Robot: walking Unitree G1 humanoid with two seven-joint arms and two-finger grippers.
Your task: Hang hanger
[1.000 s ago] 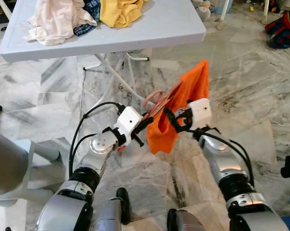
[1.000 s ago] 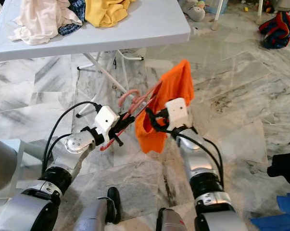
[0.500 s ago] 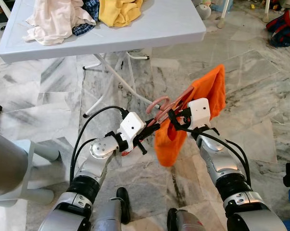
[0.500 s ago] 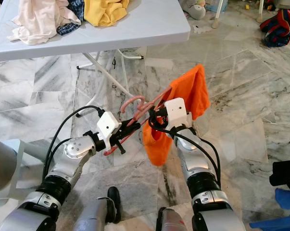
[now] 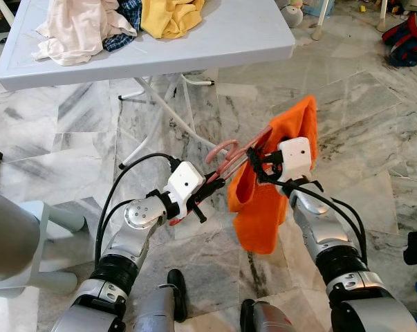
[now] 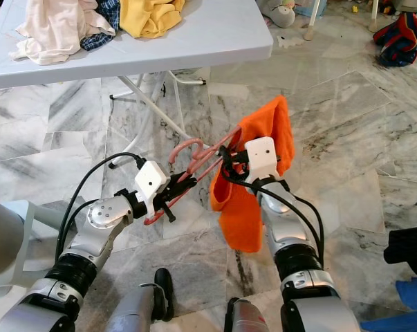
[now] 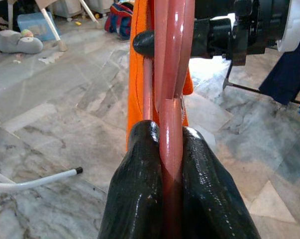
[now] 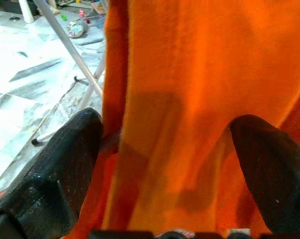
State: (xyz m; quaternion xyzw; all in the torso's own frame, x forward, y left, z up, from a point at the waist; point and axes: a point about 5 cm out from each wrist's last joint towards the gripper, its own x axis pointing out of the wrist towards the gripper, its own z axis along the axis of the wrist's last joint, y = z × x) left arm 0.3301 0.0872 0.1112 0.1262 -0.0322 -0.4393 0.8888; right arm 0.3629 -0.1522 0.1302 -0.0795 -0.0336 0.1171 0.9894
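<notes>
Well above the marble floor (image 5: pixel 374 124), in front of the robot's legs, both arms meet at chest height. The left claw (image 5: pixel 207 191) is pinched tight on the lower end of the pink hanger (image 5: pixel 230 156), and the left wrist view shows its two black fingers (image 7: pixel 140 189) pressed against the plastic bar on either side. The hanger's long axis runs up and away from that claw toward the robot's right, ending in the orange cloth near the right claw (image 5: pixel 258 160). That claw stands wide, its fingers (image 8: pixel 65 164) spread on either side of the orange cloth (image 5: pixel 263 200), which drapes over the hanger and hangs down between the arms. Since the left arm alone carries the hanger, any move to a rail would seem to depend on it. Farther off stands the white folding desk (image 5: pixel 236 41), with a heap of clothes (image 5: pixel 111 24) on top.
</notes>
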